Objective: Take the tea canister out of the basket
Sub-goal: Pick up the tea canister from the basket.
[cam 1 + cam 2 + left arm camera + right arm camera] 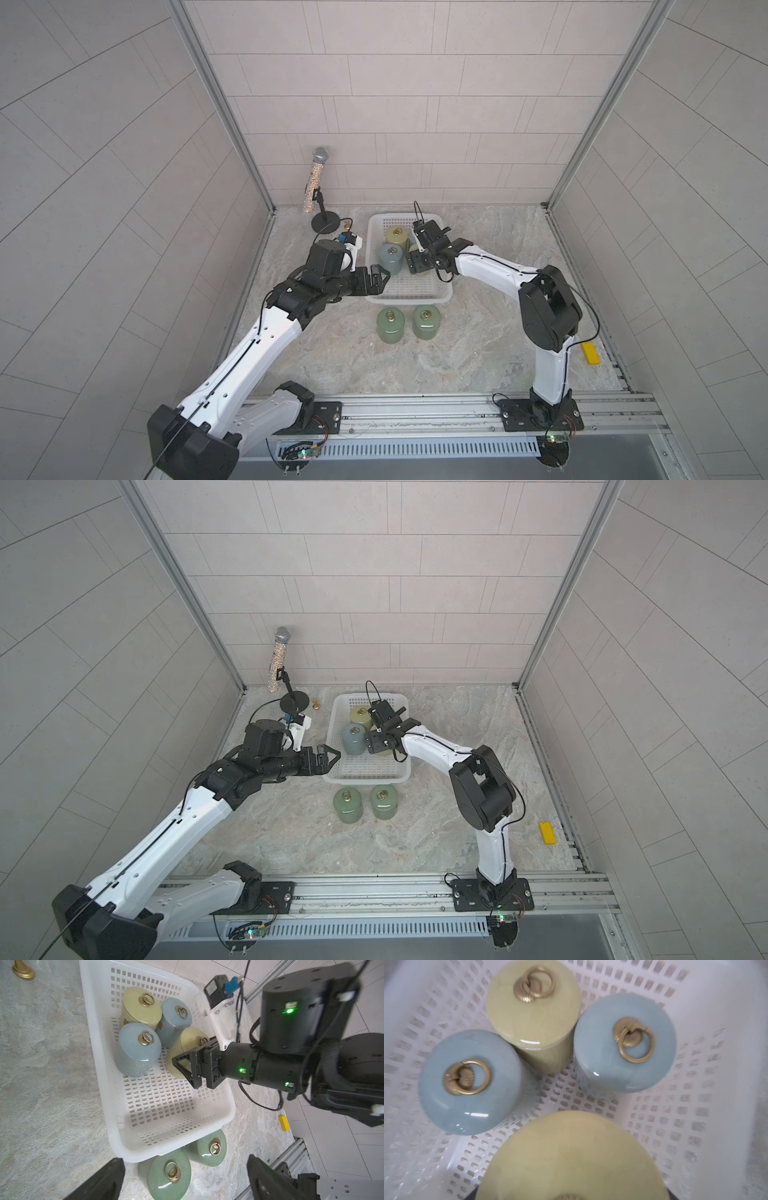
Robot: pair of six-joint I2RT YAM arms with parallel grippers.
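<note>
The right tool (186,1059) grips the tilted yellow canister (187,1041), which is low inside the basket (166,1153). I'd say lift it straight up, clear of the blue canister (138,1049) and the rim. The left tool (382,279) hovers open by the corner.

Left arm (257,345): extended far and rightward; left tool (384,277) level, jaws apart. Right arm (548,365): elbow high, reaching left; right tool (420,266) downturned, clasping yellow-green canister (188,1040).
</note>
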